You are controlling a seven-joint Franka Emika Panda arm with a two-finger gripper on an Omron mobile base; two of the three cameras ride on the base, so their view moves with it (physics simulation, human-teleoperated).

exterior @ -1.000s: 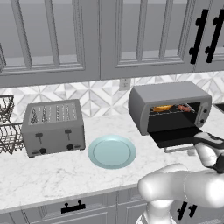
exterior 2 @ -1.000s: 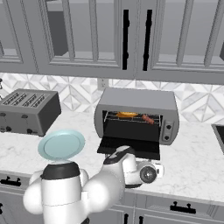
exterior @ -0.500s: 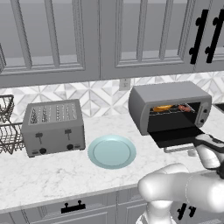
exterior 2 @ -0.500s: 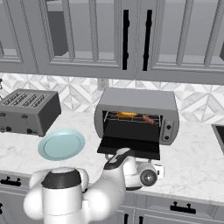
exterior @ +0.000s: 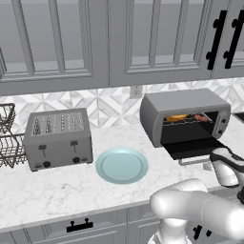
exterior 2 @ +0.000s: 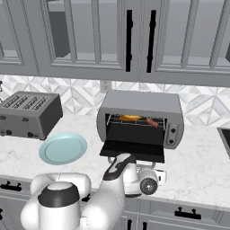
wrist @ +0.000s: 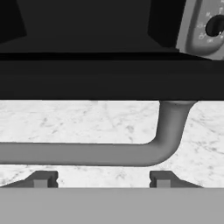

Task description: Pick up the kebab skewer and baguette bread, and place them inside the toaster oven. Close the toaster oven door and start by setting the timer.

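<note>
Fingers point(wrist: 41, 179) spread wide, holding nothing, just below door handle point(wrist: 87, 153), not touching. Door point(exterior 2: 133, 150) hanging open; baguette point(exterior 2: 130, 118) and skewer point(exterior 2: 152, 121) on oven point(exterior 2: 140, 104) rack.

A wide grey toaster oven point(exterior 2: 140, 104) has a matt, brushed-metal look, with a dark glossy glass door point(exterior 2: 134, 151) folded down and a smooth, rounded grey metal bar handle point(wrist: 92, 153). A thin wire rack point(exterior 2: 134, 120) sits inside. The boxy grey four-slot toaster point(exterior: 58, 138) looks like satin metal. A round pale blue plate point(exterior: 122, 165) appears smooth and glazed. The white countertop point(exterior: 57, 190) is veined, polished marble. The grey panelled cabinet doors point(exterior: 52, 38) look matt painted, with black handles point(exterior 2: 129, 40).
</note>
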